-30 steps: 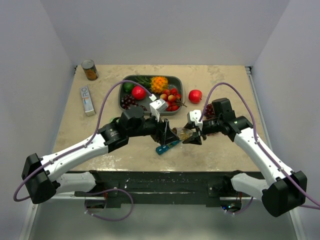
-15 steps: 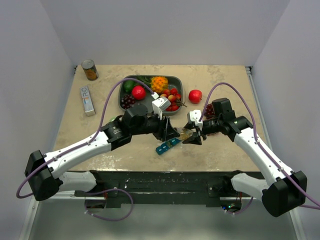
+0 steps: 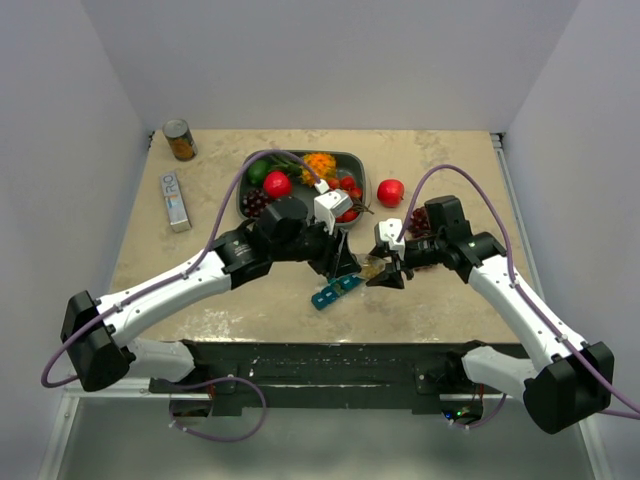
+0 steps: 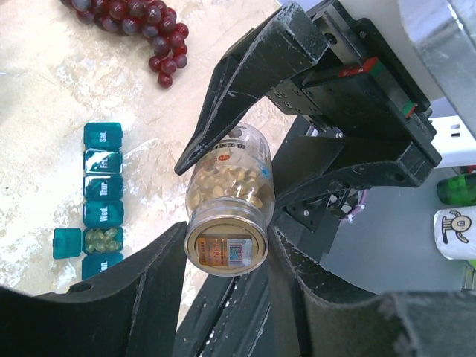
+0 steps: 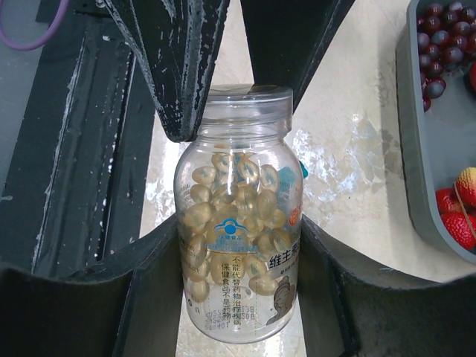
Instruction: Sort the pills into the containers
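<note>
A clear pill bottle (image 5: 238,245) full of yellow softgels hangs sideways above the table between both grippers. My right gripper (image 5: 238,230) is shut on its body; in the top view it (image 3: 386,270) is right of the bottle (image 3: 369,266). My left gripper (image 4: 227,245) is closed around the bottle's clear cap (image 4: 227,239), both fingers touching it; it shows in the top view (image 3: 350,266) too. The teal pill-organiser strip (image 4: 100,190) lies on the table below (image 3: 335,292). One compartment (image 4: 103,238) is open, its lid flipped aside, with yellow pills in it.
A dark grey fruit tray (image 3: 352,157) stands behind the grippers, its edge in the right wrist view (image 5: 435,163). A red apple (image 3: 390,191) and dark grapes (image 4: 141,22) lie right of it. A can (image 3: 180,140) and a white box (image 3: 176,200) are far left.
My left arm has swung forward and right, bringing its fingers around the bottle's cap. The right gripper and bottle have stayed still. More of the organiser shows.
</note>
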